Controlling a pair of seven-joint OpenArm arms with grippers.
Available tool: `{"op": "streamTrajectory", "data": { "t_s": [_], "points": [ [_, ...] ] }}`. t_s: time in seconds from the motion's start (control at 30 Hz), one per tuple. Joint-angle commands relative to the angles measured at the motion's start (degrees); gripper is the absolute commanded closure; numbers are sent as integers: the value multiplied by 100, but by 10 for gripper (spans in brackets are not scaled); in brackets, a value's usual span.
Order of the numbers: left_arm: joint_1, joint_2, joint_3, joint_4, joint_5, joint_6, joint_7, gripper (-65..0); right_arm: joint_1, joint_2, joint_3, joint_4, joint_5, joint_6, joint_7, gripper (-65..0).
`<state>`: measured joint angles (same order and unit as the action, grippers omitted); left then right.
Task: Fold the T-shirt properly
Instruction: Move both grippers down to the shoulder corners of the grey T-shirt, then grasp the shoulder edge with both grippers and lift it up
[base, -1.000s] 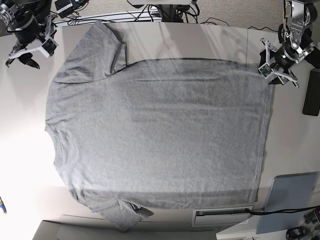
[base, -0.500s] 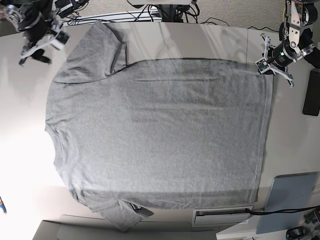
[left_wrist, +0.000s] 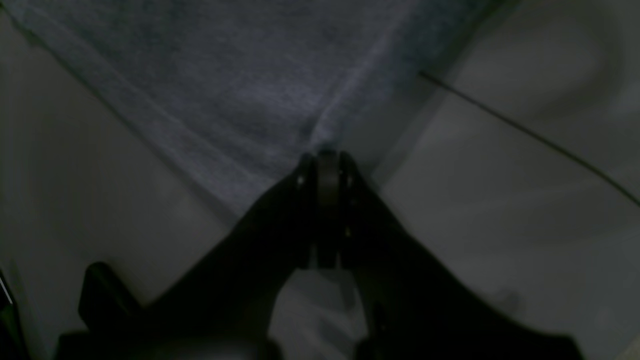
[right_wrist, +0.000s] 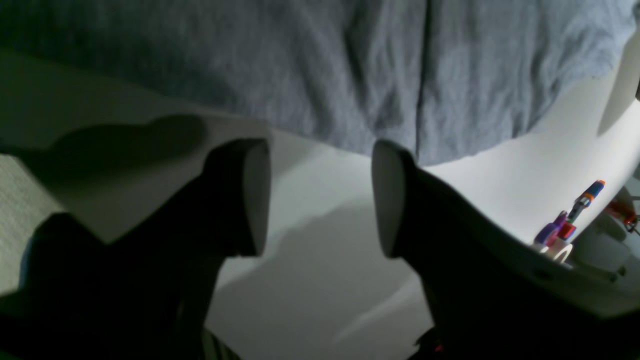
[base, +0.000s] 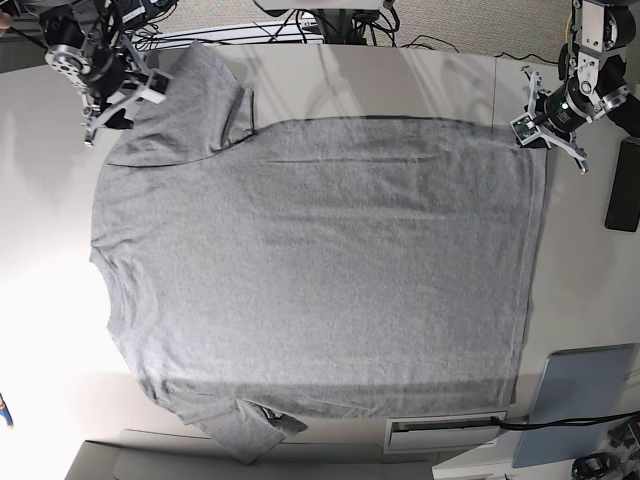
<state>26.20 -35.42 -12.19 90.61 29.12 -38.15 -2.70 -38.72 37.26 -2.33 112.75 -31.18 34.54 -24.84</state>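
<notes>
Your grey T-shirt (base: 310, 270) lies spread flat across the middle of the white counter (base: 50, 330), plain side up, neck toward the frame's left. It looks like light, limp cotton that will drape and crease, so take it at corners and hems. The left hand (left_wrist: 327, 160), at upper right in the base view, is pinched closed on the hem corner. The right hand (right_wrist: 320, 195) hangs open beside the upper-left sleeve, gripping nothing.
</notes>
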Motion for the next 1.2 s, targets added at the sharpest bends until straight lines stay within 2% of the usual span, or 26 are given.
{"op": "streamTrajectory", "data": {
  "t_s": [0.0, 0.17, 0.33, 0.57, 0.7, 0.83, 0.93, 1.0, 1.1, 1.17],
  "points": [
    [76, -46, 13, -13, 92, -185, 131, 0, 70, 83, -46, 42, 33, -55, 39, -321],
    [79, -46, 13, -13, 92, -185, 136, 0, 435, 83, -564, -229, 28, -55, -267, -321],
    [79, -46, 13, -13, 92, -185, 136, 0, 754, 81, -988, -575, 9, -59, -273, -321],
    [79, -46, 11, -13, 92, -185, 136, 0, 1099, 68, -1187, -686, 31, -79, -258, -315],
    [79, -46, 11, -13, 90, -185, 133, 0, 1128, 66, -1187, -686, 31, -79, -251, -180],
    [79, -46, 11, -13, 90, -185, 133, 0, 1128, 66, -1187, -686, 33, -79, -184, -131],
    [79, -46, 11, -13, 68, -185, 131, 0, 1126, 31, -1187, -684, 114, -94, -380, 0],
    [81, -48, 11, -13, 37, -185, 116, 0, 1123, 2, -1187, -632, 369, -210, -857, 0],
    [85, -90, 0, -13, -186, -185, 116, 0, 1054, 9, -1187, -299, 595, -682, -1674, 0],
    [149, -184, 0, 22, -444, -185, 118, 0, 881, 129, -1187, 74, 590, -754, -1832, 0]
  ]
}}
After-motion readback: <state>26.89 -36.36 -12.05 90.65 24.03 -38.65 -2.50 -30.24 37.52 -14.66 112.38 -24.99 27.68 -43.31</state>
